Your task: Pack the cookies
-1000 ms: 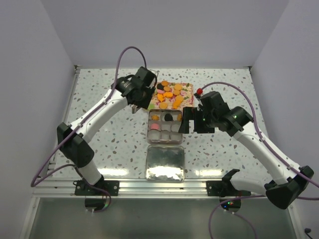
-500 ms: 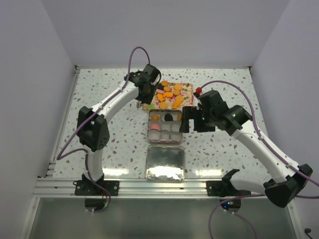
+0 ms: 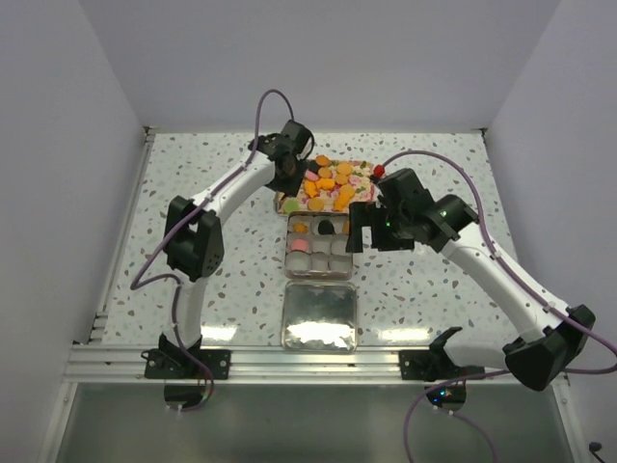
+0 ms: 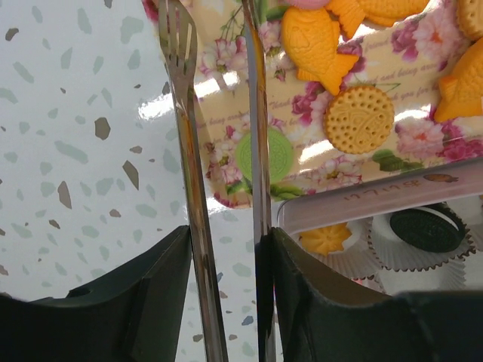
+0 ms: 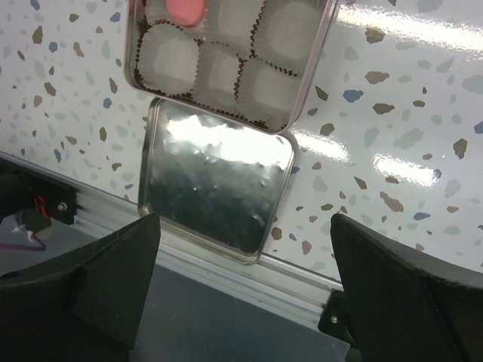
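Tongs [image 4: 192,188] are clamped in the left gripper [image 4: 228,241], its jaws closed on the two steel arms. The arms stand slightly apart, with nothing between the tips. The tips hang over the corner of the floral tray [image 4: 411,139], which sits just beyond the tin [image 5: 315,64].

Most of the cookies [image 3: 330,183] are heaped on that tray. A green cookie [image 4: 264,156] lies flat by the tray edge nearest the tin, under the inner tong arm. In the tin itself are two orange cookies [image 4: 326,240], a black cookie [image 4: 423,226] and a pink cookie [image 5: 185,9]. The other paper cups that show are empty, so by my estimate packing is barely begun.

The right gripper [image 5: 245,219] hovers by the tin's right side, jaws wide and empty. The lid [image 5: 215,181] lies inside-up just on the arm-base side of the tin, on the speckled surface [image 3: 424,289].

Risks:
- The green cookie is thin, flat and close to the tray edge. A squeeze that lands off-centre would likely skid it off the tray towards the tin wall or onto the surface.
- The smooth steel arms give poor hold on a disc, so it could drop on the way to the tin.
- The right arm crowds the tin, so the two arms could collide above the cups.
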### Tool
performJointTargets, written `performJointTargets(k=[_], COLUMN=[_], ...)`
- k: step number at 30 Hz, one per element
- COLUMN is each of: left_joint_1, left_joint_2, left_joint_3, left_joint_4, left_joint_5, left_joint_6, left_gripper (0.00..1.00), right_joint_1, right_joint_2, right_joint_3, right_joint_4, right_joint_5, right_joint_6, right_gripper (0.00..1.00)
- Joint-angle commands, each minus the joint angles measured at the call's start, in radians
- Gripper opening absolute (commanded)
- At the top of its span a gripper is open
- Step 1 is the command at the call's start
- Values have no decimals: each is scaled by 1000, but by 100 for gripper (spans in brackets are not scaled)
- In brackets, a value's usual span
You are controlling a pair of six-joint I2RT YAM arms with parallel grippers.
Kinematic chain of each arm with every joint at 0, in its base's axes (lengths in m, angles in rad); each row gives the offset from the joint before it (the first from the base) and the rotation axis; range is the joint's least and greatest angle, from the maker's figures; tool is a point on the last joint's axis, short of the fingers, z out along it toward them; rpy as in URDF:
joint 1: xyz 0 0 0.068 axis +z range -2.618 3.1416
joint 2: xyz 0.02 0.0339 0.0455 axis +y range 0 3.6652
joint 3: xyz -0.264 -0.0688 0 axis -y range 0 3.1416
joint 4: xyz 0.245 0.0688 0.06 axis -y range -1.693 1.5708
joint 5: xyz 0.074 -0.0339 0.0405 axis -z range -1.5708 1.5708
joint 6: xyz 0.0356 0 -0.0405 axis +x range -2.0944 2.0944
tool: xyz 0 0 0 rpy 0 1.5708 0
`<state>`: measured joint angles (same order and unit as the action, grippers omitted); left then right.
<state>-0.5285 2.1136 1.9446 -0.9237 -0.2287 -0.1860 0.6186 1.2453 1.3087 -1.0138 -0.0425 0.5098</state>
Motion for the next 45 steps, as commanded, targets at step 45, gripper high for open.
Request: performJointTargets(k=[45], left_joint_1=[38], left_joint_2=[103], left_joint_3=[228], left_joint_4=[-29], left_joint_5=[-37], left_joint_6=[-15], left_gripper=[51], right_joint_1=[-3], right_joint_2=[-3], right_joint_3=[47], right_joint_4=[-28], right_joint_5=[41], right_joint_6=[-50], right_gripper=[99])
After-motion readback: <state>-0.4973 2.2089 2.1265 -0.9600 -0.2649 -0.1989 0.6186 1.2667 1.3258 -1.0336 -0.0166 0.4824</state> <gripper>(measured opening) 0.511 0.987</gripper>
